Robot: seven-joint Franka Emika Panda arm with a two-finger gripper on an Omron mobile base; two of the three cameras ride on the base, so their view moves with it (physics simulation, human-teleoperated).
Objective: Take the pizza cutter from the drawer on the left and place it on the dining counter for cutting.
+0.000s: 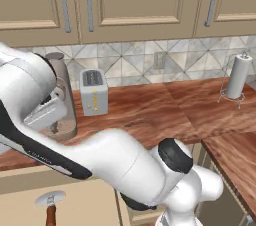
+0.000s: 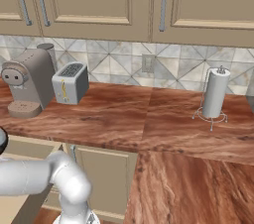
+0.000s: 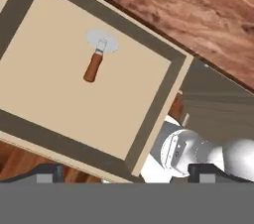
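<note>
- Tool [image 3: 121, 172] hung above the open drawer [image 3: 171, 77], fingers spread wide apart with nothing between them; only the two dark tips [image 3: 49, 173] visible at the bottom of the hand view.
- Pizza cutter [image 3: 96, 59] lay flat on the tan floor of the drawer, well apart from the tool, untouched.
- Reddish-brown handle pointed toward the drawer's front, pale round blade toward the table edge.
- Same cutter seen in the left base view [image 1: 50, 205], low and left, beneath the arm, blade on the far side.
- Drawer pulled out from under the wood-grain table [image 1: 150, 110], its beige rim framing the plain inside.
- On the table, far left: coffee machine [image 2: 27, 86] just beside a toaster [image 2: 71, 83], both close to the tiled back wall.
- Further right on the table: upright paper towel roll [image 2: 215, 92] on a wire stand, well apart from the toaster.
- Wall outlet [image 2: 148, 63] set in the tiles between toaster and roll.
- Beige cabinet doors [image 2: 94, 0] with silver bar handles ran along above the tiles.
</note>
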